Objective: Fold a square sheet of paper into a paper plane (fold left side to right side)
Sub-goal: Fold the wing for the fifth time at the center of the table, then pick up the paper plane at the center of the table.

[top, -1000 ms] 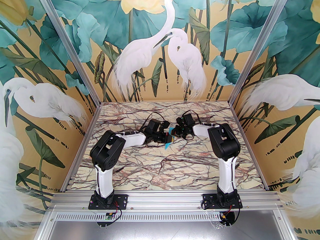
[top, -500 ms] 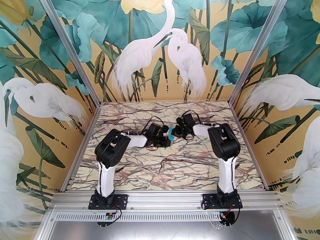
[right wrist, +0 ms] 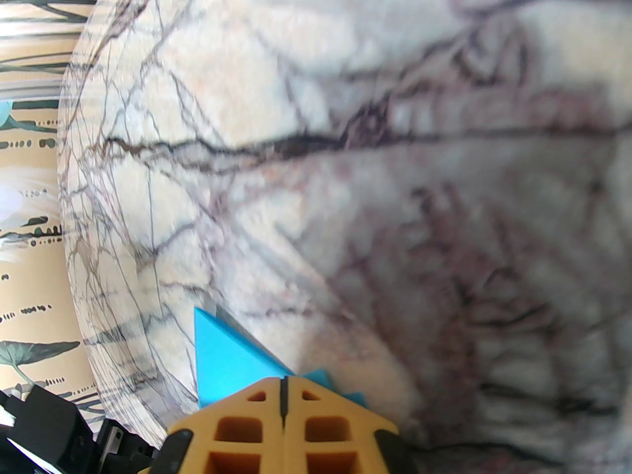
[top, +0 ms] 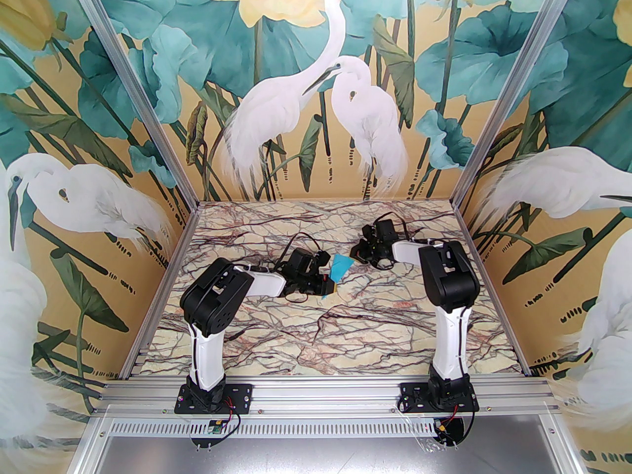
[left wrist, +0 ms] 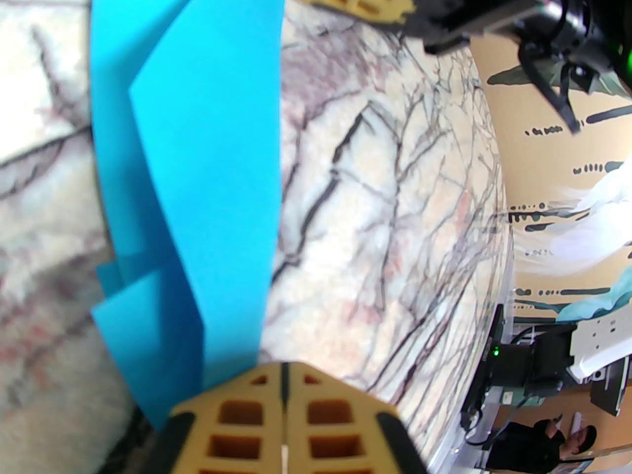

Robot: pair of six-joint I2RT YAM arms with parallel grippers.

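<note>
- Your top view is bright, evenly lit and sharp, with only faint, soft shadows on the table [top: 345, 334].
- Both wrist views bulge at the edges, curving the table's rim.
- Left wrist: the paper [left wrist: 207, 166] is crisp and vivid; the table at far left blurs.
- Right wrist: the right half smears out of focus; pale glare washes the upper centre.

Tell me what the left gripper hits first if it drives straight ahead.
Most likely the folded blue paper, which sits close beside the left gripper and runs along that line. Beyond it stands the right gripper. Depth is unclear.
</note>
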